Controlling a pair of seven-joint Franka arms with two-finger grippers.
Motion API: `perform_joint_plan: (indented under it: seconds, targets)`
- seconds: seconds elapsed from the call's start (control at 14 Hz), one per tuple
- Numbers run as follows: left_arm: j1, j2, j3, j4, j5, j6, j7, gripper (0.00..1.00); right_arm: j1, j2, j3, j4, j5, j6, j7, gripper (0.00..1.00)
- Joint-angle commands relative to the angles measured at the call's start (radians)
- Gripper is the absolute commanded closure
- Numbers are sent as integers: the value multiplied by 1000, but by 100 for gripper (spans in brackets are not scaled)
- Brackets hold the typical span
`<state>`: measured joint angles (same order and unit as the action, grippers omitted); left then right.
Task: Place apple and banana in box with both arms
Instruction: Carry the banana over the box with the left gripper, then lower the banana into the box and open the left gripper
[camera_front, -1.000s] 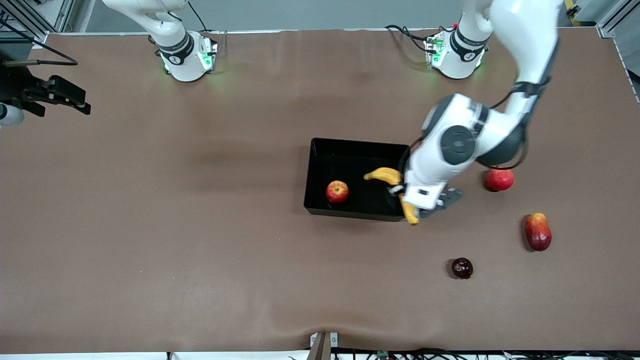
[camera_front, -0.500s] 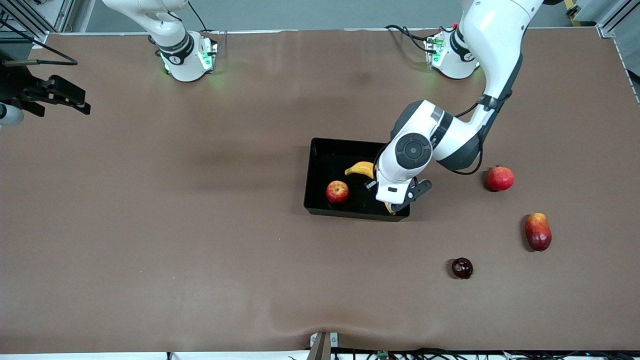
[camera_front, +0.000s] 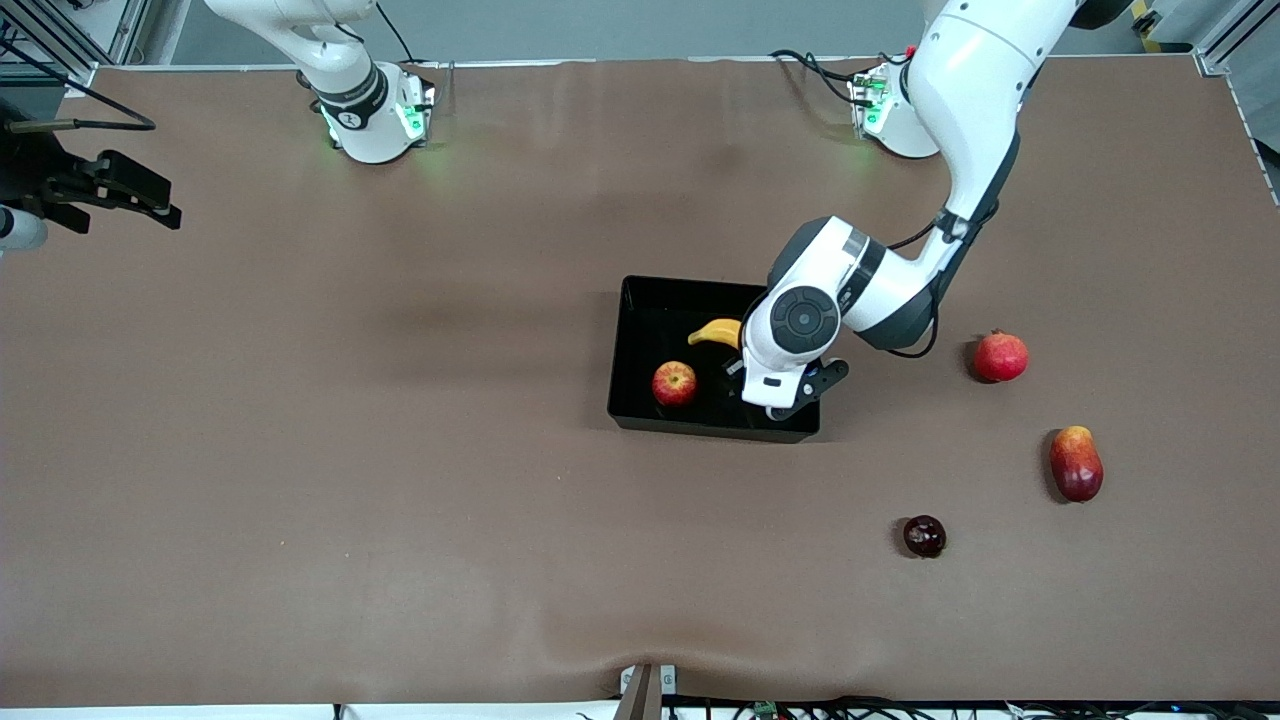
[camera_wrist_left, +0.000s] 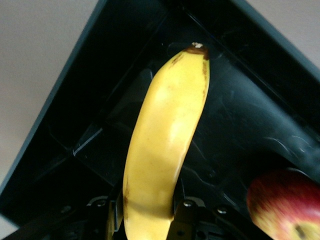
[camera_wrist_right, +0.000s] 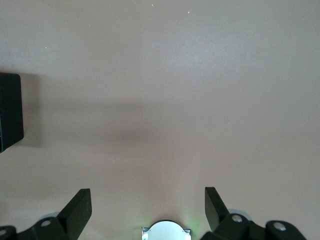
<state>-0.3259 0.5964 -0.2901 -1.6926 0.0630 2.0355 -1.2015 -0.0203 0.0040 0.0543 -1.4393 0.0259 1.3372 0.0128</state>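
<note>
The black box lies mid-table. The apple rests inside it, toward the right arm's end. My left gripper is in the box at the left arm's end, shut on the yellow banana, mostly hidden under its wrist. In the left wrist view the fingers clamp the banana low over the box floor, with the apple beside it. My right gripper is open and empty, high above the table near its own base, and a box corner shows there.
A red pomegranate, an elongated red-and-yellow fruit and a small dark red fruit lie on the brown table toward the left arm's end. A black device sticks in at the right arm's end.
My left gripper has carried the banana from the box's wall at the left arm's end in over the box floor, closer to the apple. The right arm has not moved.
</note>
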Motion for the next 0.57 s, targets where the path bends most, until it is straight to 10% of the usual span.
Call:
perform_joint_plan:
  seconds: [0.0,0.36,0.5]
  targets:
    - [-12,25,8,14,63,0,-13,100,-18,-9,15,0,0,0,-11,0]
    - [-12,74,8,24,92,61,-13,98,-17,-9,15,0,0,2,-11,0]
    - [-9,76,9,34,92,61,-13,55,-17,-9,15,0,0,3,-11,0]
